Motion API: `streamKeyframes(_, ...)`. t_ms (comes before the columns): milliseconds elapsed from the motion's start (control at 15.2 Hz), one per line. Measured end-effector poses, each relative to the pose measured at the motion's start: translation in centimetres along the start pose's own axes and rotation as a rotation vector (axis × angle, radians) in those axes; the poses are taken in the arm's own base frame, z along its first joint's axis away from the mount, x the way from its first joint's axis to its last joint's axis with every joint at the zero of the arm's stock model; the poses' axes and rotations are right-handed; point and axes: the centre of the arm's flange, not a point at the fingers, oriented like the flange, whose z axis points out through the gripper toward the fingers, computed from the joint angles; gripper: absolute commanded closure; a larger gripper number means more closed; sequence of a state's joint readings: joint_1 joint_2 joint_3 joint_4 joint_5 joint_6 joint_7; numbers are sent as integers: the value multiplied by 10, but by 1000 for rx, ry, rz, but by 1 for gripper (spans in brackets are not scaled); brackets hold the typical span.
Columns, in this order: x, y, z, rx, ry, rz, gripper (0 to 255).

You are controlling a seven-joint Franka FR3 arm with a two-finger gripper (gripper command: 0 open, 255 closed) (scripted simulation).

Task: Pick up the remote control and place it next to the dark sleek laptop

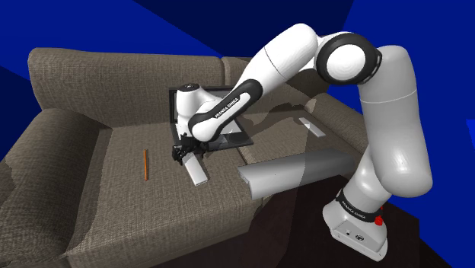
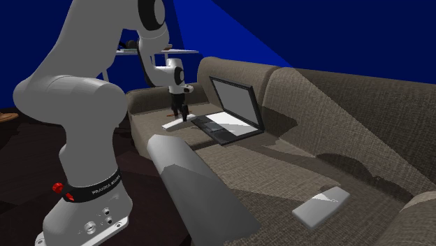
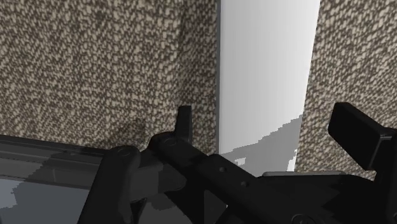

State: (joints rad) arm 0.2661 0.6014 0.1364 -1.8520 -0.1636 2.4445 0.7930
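On the seat of the brown sofa (image 1: 84, 72) we log the remote (image 1: 199, 172), drawn as a pale flat slab. It lies flat on the cushion, near the front corner of the laptop (image 1: 234, 138) on the shoulder view's left. The laptop is dark and stands open, with its screen toward the backrest.

The white arm (image 1: 282, 53) reaches from its stand (image 1: 354, 221) over the laptop and bends down to the remote. The jaws point down over the end of the remote nearer the laptop.

In the wrist view the two black fingers (image 3: 184, 121) stand apart with the remote (image 3: 267, 70) running between them. We see cushion fabric between each finger and the slab's long edges. We record the jaws as open, astride the remote and not clasping it. The remote rests on the sofa.

- An orange pencil (image 1: 145, 164) lies on the same cushion, well apart from the remote on the shoulder view's left.
- A second pale slab (image 2: 321, 206) lies on the far cushion, on the other side of the laptop.
- A grey roll (image 1: 297, 171) lies at the sofa's front edge, near the stand.
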Motion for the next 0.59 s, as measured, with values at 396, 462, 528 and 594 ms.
streamKeyframes(396,0,0,-42,0,1,0,0)
streamKeyframes(462,0,0,-43,0,1,0,0)
streamKeyframes(528,0,0,-43,0,0,0,0)
streamKeyframes(594,0,0,-44,0,0,0,0)
